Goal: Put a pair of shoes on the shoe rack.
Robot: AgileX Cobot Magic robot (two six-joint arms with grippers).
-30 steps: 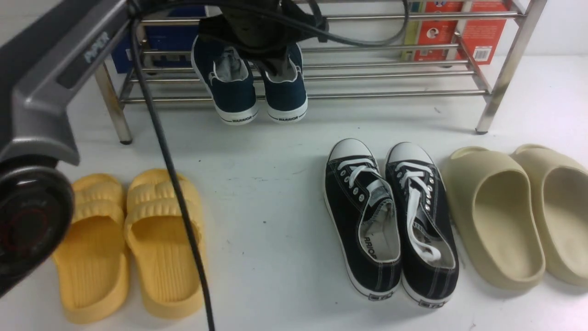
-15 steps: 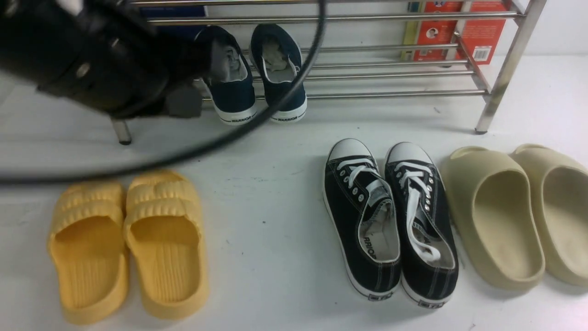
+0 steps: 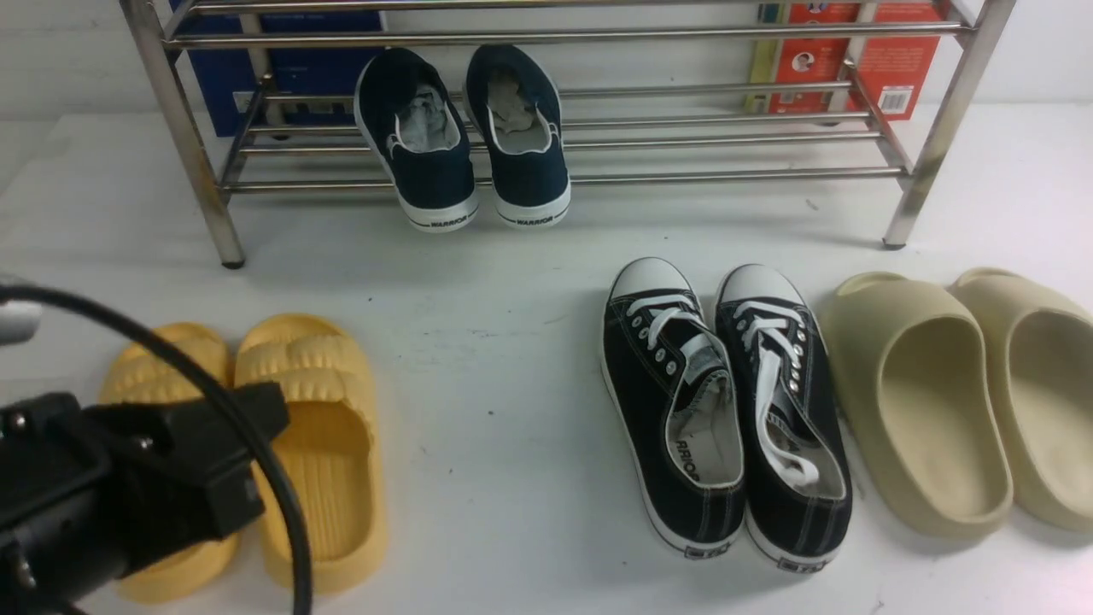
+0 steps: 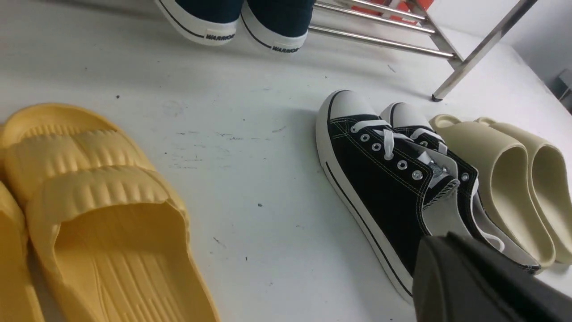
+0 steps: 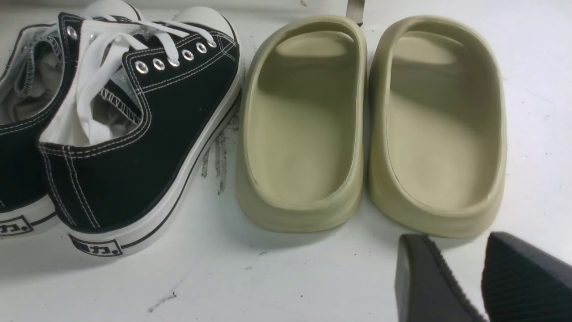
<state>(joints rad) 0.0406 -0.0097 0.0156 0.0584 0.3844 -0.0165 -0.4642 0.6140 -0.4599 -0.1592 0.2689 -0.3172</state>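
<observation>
Shoe rack [image 3: 734, 175] spans the counter's [image 3: 512, 342] far edge, and the pair of navy slip-ons [image 3: 465, 141] lies on its lower bars toward the far-left, toes in and heels overhanging, which I judge is so the bars carry the soles. Nothing grips them, so the task looks done. The left claw [image 3: 256, 427] hangs high at the near-left corner over the yellow slides [image 3: 307, 444], its state unclear; the right claw [image 5: 460, 277] is parted and empty beside the beige slides [image 5: 371, 125].

Navy slip-ons [image 3: 461, 137], white soles, on silver rack [image 3: 726, 175]. Ridged yellow slides [image 3: 307, 444]. Black lace-ups [image 3: 726, 401], white toe caps. Plain beige slides [image 5: 371, 120] ahead of right jaws.
</observation>
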